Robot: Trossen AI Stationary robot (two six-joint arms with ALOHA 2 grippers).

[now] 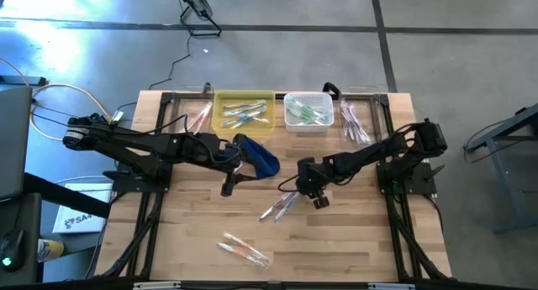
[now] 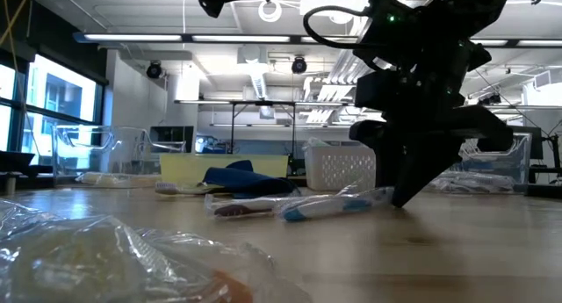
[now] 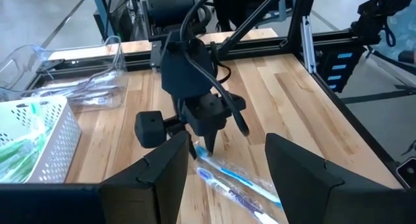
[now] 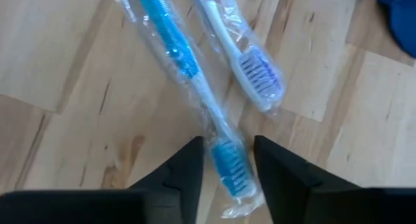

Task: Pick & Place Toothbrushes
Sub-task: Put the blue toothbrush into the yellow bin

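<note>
Tabletop (image 1: 353, 239): pale wood planks, carrying everything we list below.

Left arm: it reaches from the tabletop's left edge toward the middle. Its gripper (image 1: 227, 187) hangs just beside the blue pouch, jaws apart with nothing between them.

Right arm: it reaches in from the right edge. Its gripper (image 1: 304, 192) is down at the tabletop, at the end of the wrapped pair nearer the bins. In the right wrist view we see the fingers (image 4: 185, 169) standing either side of the blue toothbrush's (image 4: 170, 45) bristle end, close on it; we cannot tell whether they clamp it or merely straddle it.

Blue pouch (image 1: 261, 155): crumpled dark blue cloth near the tabletop's middle, in front of the yellow tray.

Yellow tray (image 1: 220, 120): at the far edge, holding several toothbrushes.

White basket (image 1: 308, 126): beside the yellow tray, holding green-accented brushes.

Loose bundles: pink ones (image 1: 200, 115) left of the yellow tray, purple ones (image 1: 351, 122) right of the basket.

Wrapped pair: the blue toothbrush side by side with a purple-bristled toothbrush (image 4: 250, 67), in front of the pouch.

Orange toothbrushes (image 1: 244, 250): wrapped, near the tabletop's front edge.
</note>
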